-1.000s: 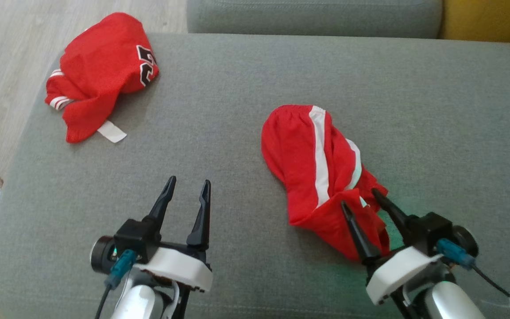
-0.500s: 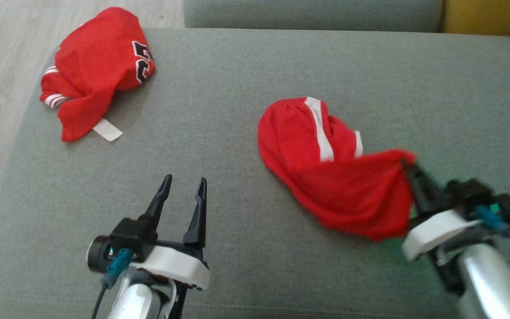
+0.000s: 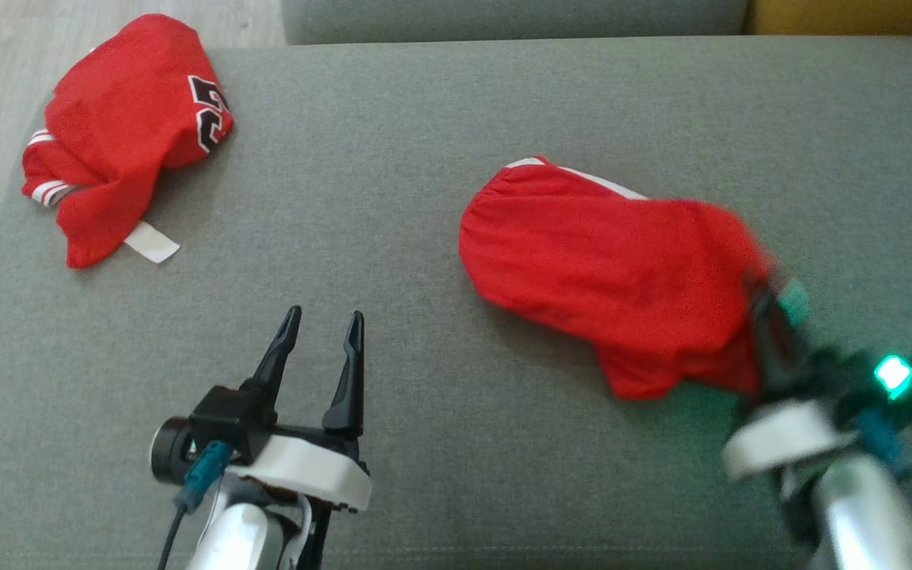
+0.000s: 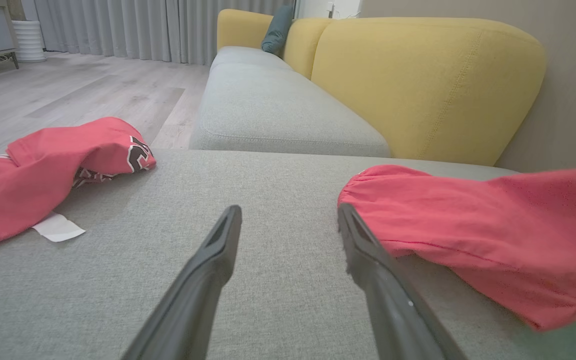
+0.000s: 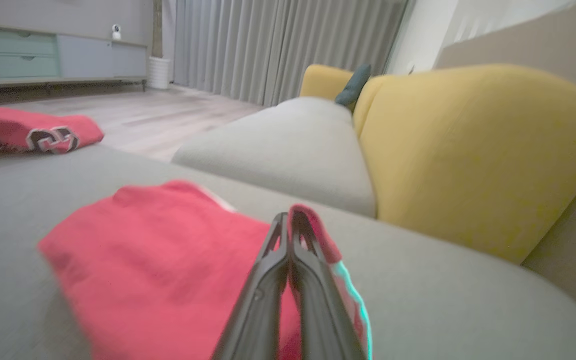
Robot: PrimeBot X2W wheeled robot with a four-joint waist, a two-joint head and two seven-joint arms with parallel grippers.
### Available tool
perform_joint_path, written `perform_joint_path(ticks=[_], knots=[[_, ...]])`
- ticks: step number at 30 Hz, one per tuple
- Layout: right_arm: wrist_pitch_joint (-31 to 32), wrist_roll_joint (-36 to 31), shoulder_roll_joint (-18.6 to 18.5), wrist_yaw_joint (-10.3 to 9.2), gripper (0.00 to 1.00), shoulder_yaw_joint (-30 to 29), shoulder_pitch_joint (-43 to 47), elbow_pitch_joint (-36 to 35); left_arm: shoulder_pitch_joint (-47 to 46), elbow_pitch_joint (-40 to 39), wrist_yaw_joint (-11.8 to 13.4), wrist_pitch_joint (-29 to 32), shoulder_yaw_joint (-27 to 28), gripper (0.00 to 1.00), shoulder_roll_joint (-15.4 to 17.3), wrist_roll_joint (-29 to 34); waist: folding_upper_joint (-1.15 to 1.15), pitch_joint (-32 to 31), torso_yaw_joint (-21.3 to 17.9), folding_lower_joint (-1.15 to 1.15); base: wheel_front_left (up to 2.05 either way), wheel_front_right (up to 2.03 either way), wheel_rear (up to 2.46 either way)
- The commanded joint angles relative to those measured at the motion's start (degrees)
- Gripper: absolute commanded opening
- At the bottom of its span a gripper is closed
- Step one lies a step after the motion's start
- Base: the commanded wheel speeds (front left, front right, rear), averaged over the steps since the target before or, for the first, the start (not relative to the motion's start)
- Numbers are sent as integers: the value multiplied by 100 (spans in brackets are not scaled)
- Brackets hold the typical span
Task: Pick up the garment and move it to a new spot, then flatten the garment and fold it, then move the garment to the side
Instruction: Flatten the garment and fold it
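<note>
Head view: red garment (image 3: 614, 261) lies elongated, white stripe (image 3: 600, 183) along far edge

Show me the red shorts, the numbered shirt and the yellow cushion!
red shorts (image 3: 606, 253), head view, middle of the cloth
numbered shirt (image 3: 115, 134), head view, red middle
yellow cushion (image 4: 418, 85), left wrist view, front face

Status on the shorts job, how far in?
Early. Done: the right tool is shut on an edge of the red shorts. In hand: the move to a new spot; the shorts lie bunched on the grey cushion, not flat. Left: flatten, fold, set aside. The left tool is open and holds nothing.
</note>
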Motion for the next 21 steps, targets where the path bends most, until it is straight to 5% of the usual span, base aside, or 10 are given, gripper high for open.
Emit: perform_joint_path(ticks=[1,10,21], knots=[[-65,59,48,37,0,344,307,-44,-248,-213,14,-45,198,100,0,23,0,18,-41,0,0,0,0],[-81,112,192,37,0,547,985,496,-248,-211,-2,-45,286,100,0,52,0,8,-211,0,0,0,0],[-84,-275,287,37,0,-132,960,1183,-220,-198,-36,-45,352,100,0,90,0,-40,-538,0,0,0,0]])
